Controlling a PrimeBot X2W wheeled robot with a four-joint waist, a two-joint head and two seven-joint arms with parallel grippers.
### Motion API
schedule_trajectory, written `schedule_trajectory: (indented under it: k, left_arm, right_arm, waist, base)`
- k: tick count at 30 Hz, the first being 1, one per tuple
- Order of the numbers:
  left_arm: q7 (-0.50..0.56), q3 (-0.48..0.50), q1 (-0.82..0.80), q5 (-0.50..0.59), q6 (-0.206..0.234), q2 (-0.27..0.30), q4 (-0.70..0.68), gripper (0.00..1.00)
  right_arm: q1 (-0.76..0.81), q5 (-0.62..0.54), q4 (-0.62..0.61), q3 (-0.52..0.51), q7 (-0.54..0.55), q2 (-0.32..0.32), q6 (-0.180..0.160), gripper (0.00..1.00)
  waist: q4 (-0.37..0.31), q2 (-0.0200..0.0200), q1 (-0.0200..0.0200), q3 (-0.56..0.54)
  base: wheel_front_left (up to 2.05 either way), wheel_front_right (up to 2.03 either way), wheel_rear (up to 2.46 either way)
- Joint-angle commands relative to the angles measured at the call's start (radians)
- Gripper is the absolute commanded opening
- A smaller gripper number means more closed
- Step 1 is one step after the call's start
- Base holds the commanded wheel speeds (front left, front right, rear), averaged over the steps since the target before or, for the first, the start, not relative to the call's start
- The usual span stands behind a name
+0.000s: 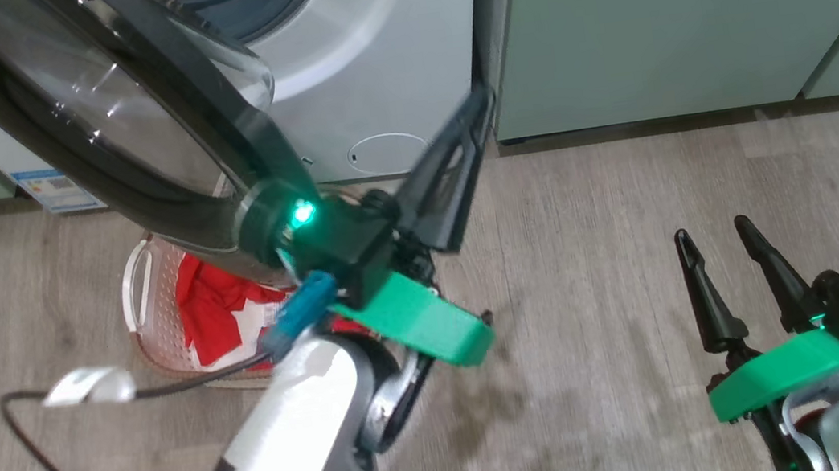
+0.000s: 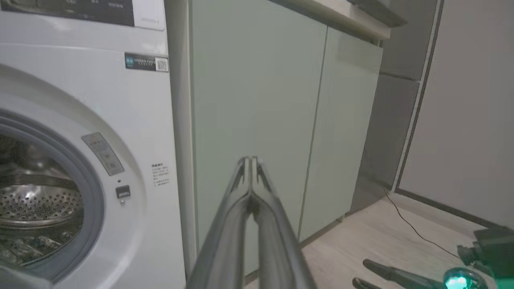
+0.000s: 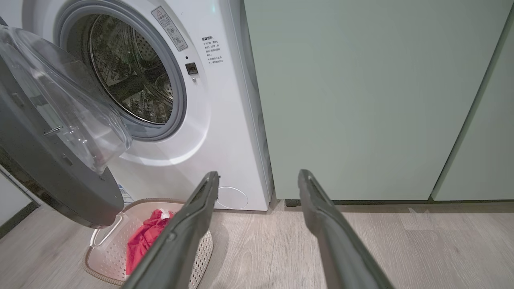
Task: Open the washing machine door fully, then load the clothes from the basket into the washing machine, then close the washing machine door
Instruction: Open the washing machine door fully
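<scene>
- Lower left of the head view, under the door [image 1: 132,144], clothes [image 1: 210,308] sit in the basket [image 1: 161,334].
- Likely soft, light; pinch a bunched fold.
- Your left claw [image 2: 251,162] is closed, right claw [image 1: 711,229] spread; both empty.

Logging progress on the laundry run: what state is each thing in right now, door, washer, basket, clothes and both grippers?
washing machine door: open, swung left.
washing machine: opening uncovered, no clothes seen inside.
basket: upright on floor, loaded.
clothes: heaped in basket.
left gripper: jaws shut, empty.
right gripper: jaws open, empty.
</scene>
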Motion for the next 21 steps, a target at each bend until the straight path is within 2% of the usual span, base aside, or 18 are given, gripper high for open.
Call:
schedule_trajectory:
  k: [1,2,6,21]
  left_arm:
    - [0.017,0.015,-0.012,-0.017,0.026,0.007,0.003,0.00]
    - [0.017,0.015,-0.012,-0.017,0.026,0.007,0.003,0.00]
    - [0.029,0.015,0.006,-0.044,0.070,0.007,0.094,0.00]
    - [-0.010,0.113,-0.041,-0.085,0.113,0.027,0.292,0.00]
  right_arm:
    - [-0.029,0.008,-0.036,0.019,-0.003,0.000,0.000,1.00]
    - [-0.029,0.008,-0.036,0.019,-0.003,0.000,0.000,1.00]
    - [-0.034,0.009,-0.040,0.012,-0.003,0.000,0.000,1.00]
    - [-0.051,0.014,-0.034,0.013,0.000,0.000,0.000,1.00]
  waist:
    - [0.004,-0.0001,-0.0001,0.005]
    - [0.004,-0.0001,-0.0001,0.005]
    - [0.014,-0.0001,-0.0001,0.020]
    - [0.020,-0.0001,-0.0001,0.040]
  base:
    - [0.00,0.00,0.00]
    - [0.00,0.00,0.00]
    - [0.00,0.00,0.00]
    - [0.00,0.00,0.00]
